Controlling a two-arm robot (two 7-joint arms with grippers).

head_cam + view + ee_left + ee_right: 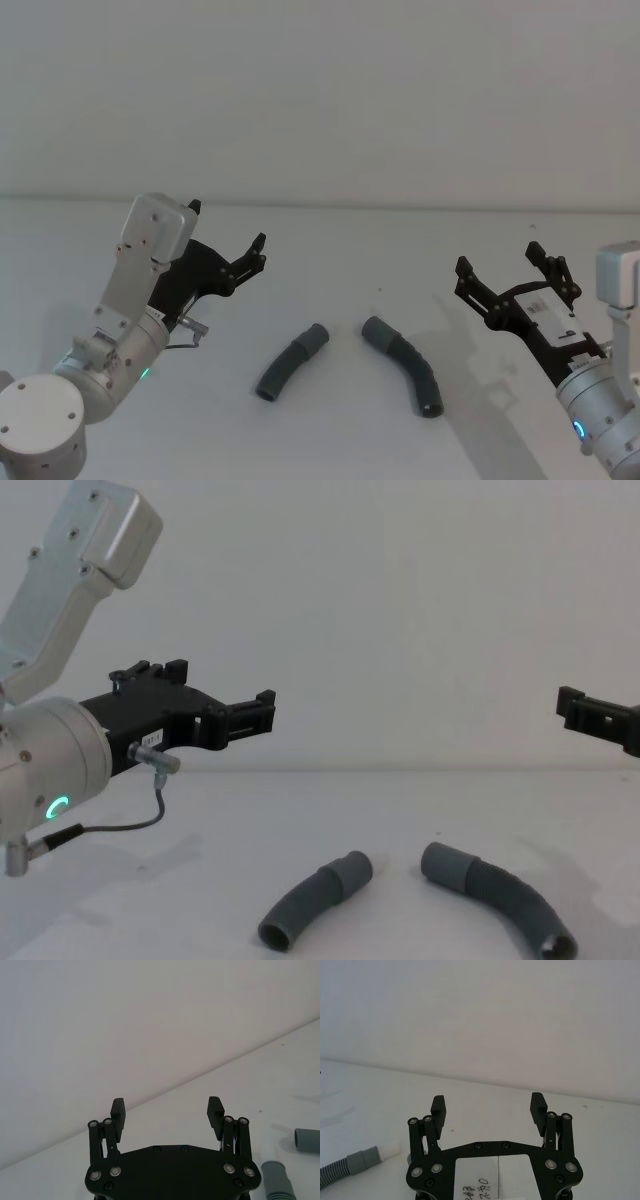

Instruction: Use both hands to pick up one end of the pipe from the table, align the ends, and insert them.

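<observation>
Grey left hose piece (290,365) and right hose piece (405,375) lie apart between the spread, empty left gripper (228,225) and right gripper (499,258); the right wrist view reveals a white spigot (390,1150).

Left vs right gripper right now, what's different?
Left gripper has a plain black palm plate; right gripper carries a white label. Left arm's ring glows green, right arm's blue. Both open, raised off the table, flanking the two hose pieces.
</observation>
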